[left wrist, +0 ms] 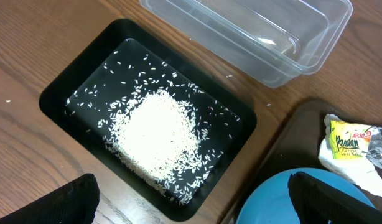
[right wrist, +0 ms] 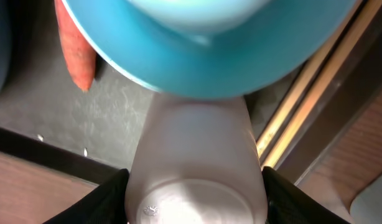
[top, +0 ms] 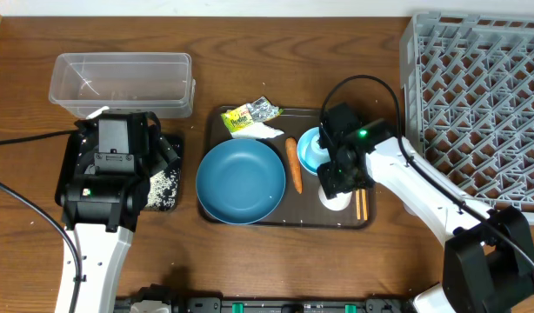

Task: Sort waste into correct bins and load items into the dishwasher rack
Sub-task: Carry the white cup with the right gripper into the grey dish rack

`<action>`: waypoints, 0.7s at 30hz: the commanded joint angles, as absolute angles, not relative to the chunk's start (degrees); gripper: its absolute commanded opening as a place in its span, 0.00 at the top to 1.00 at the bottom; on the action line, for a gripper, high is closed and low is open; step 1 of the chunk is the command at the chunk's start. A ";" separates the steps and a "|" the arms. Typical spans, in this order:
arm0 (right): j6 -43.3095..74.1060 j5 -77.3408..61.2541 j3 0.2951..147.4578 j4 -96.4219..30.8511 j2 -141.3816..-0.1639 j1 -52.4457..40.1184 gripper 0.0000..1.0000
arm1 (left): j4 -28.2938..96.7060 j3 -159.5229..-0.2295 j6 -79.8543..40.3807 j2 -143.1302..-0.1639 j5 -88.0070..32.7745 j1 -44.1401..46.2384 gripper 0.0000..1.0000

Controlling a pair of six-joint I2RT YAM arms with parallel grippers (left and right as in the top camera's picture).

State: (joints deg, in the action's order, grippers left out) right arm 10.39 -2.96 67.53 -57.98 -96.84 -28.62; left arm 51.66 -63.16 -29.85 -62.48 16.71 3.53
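My right gripper point(top: 340, 178) point(right wrist: 195, 198) is shut on the small white cup point(top: 335, 200) point(right wrist: 197, 149), which lies on the brown serving tray point(top: 284, 219), touching the light-blue bowl point(top: 309, 149) point(right wrist: 209, 50). The carrot point(top: 294, 165) point(right wrist: 73, 56) and the chopsticks point(top: 361, 204) point(right wrist: 303, 106) lie on either side. My left gripper point(top: 158, 155) point(left wrist: 191, 205) is open and empty above the black tray point(top: 176, 205) point(left wrist: 60, 93), which holds the rice point(top: 163, 187) point(left wrist: 157, 134). The dark-blue bowl point(top: 241, 183) point(left wrist: 303, 199), yellow wrapper point(top: 252, 113) point(left wrist: 351, 140) and tissue point(top: 260, 132) point(left wrist: 349, 167) are on the serving tray.
The clear tub point(top: 119, 83) point(left wrist: 265, 31) stands behind the black tray and holds nothing. The grey dishwasher rack point(top: 476, 96) stands at the far right, close to my right arm. A black cable loops over the right arm.
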 commanded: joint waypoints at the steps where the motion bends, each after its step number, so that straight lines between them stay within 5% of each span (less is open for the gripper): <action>1: 10.66 -2.81 72.25 -60.31 -96.86 -28.18 0.64 | 51.83 -64.03 -30.30 -62.48 17.45 3.29 0.00; 12: 8.69 -2.57 93.03 -70.52 -96.49 -17.06 0.67 | 51.83 -64.03 -30.30 -62.48 17.45 3.27 0.00; 21: 6.92 -1.43 104.90 -67.59 -96.49 7.44 0.59 | 51.83 -64.03 -30.30 -62.48 17.45 3.29 0.00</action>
